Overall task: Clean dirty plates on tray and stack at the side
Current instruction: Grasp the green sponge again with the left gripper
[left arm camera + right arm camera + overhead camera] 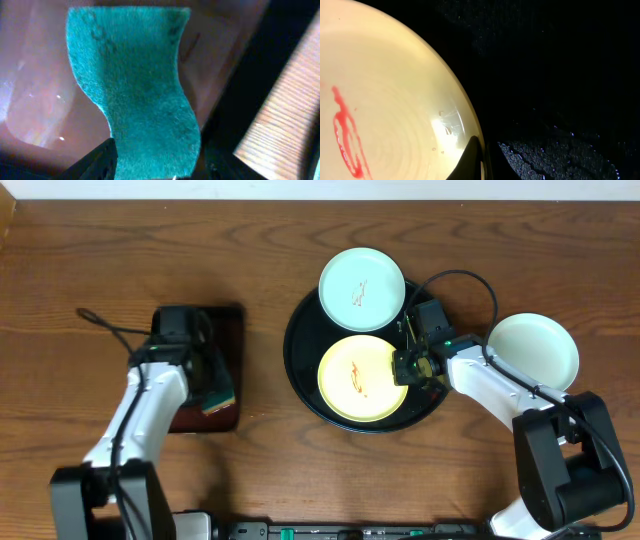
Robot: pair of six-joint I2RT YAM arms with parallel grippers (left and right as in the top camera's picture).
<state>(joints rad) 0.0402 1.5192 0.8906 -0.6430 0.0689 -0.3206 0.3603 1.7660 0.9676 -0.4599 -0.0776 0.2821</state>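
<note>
Right pincer (479, 161) sat shut at the rim of the round yellow plate (395, 90). Left pincer (157, 167) straddled the green sponge (135, 85), and I couldn't tell if it gripped. I wanted a firm squeeze before scrubbing.

A tray (300, 340) sat right of the middle of the surface (120, 240). One plate (361, 275) rested over the tray's far rim, and a second plate (358, 377) lay inside it, toward the front. A third plate (533, 352) lay on the surface just right of the tray. Well to the left, another tray (230, 330) held a sponge (140, 85).
</note>
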